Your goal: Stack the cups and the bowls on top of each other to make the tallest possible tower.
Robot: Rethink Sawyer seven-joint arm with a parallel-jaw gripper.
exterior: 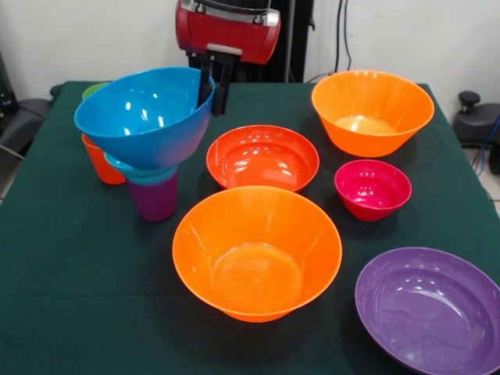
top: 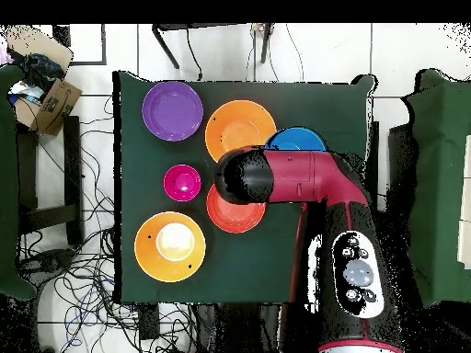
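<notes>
The tower (exterior: 151,148) stands on the left part of the table beside the green cup (exterior: 95,88) and the orange cup (exterior: 101,160). A purple cup (exterior: 154,199) forms its base, a small teal-blue bowl (exterior: 141,169) sits on that, and a large blue bowl (exterior: 144,117) rides on top, tipped noticeably to one side. The gripper (exterior: 214,84) has its dark fingers straddling the blue bowl's rim, one seemingly inside and one outside, clamped on the wall; the tilt probably comes from being held by one edge only, not yet settled level.

The remaining bowls lie apart on the green cloth: a shallow red-orange bowl (exterior: 262,158) in the middle, a large orange bowl (exterior: 257,251) in front of it, a second orange bowl (exterior: 373,112) at the back, a small magenta bowl (exterior: 373,188) and a large purple bowl (exterior: 430,308). Narrow pieces go lowest, so each wider bowl perches high instead of nesting deep.
</notes>
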